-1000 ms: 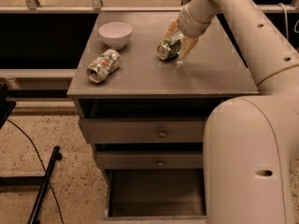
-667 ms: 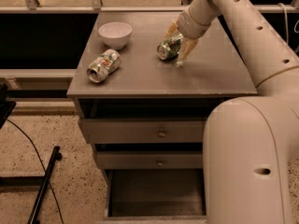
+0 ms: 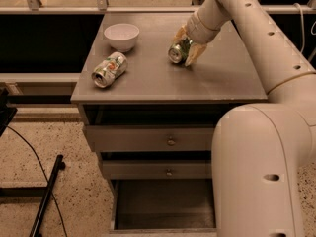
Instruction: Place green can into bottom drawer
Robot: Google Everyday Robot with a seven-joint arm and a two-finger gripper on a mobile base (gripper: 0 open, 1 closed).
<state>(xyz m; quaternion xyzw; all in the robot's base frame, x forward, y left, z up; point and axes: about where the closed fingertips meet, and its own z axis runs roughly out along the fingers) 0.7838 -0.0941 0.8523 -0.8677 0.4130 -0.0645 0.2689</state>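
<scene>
The green can is on its side at the grey cabinet top, its silver end facing the camera. My gripper reaches down from the upper right, with one finger on each side of the can. Whether the can is slightly raised off the top, I cannot tell for sure. The bottom drawer is pulled out at the foot of the cabinet, with a dark floor and nothing in it.
A white bowl stands at the back left of the top. A silver-white can with red and green marks lies on its side near the left front. Two shut drawers with knobs are above the open one. My arm's large body fills the right foreground.
The gripper and the green can have shifted very slightly; otherwise nothing has visibly changed.
</scene>
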